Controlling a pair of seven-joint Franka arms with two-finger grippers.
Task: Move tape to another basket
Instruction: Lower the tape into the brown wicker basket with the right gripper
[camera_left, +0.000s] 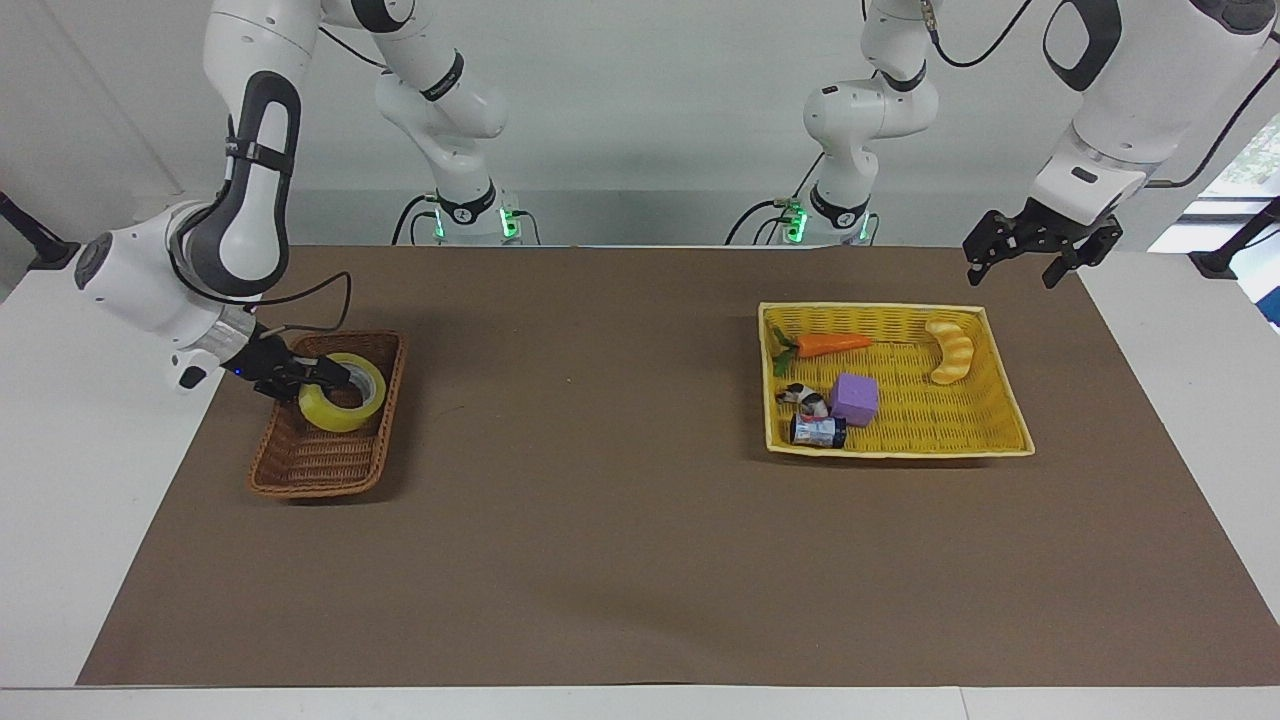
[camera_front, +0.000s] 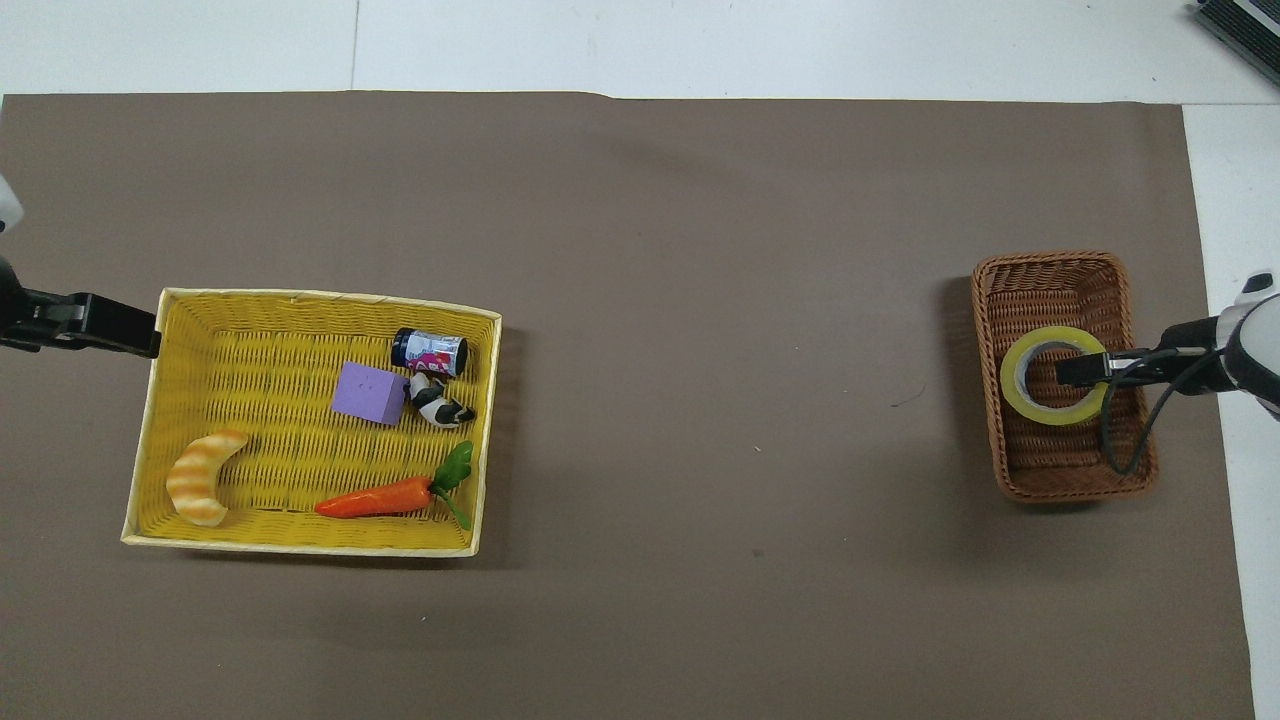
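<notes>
Now the right gripper (camera_left: 325, 377) is low in the basket (camera_left: 300, 468), toward the right arm's end of the desk (camera_left: 620, 560). Its fingers are clenched on the wall of the tape (camera_left: 345, 410), one inside the core and one outside. Reaching in from above at a slight tilt likely suits a ring lying flat, since pinching one wall needs less opening than spanning the roll. The tape sits in the middle of the basket, seemingly on or just above its floor, so release looks due. Meanwhile the left gripper (camera_left: 1040, 262) waits over the desk by the yellow basket (camera_left: 1010, 415), fingers spread and holding nothing.
</notes>
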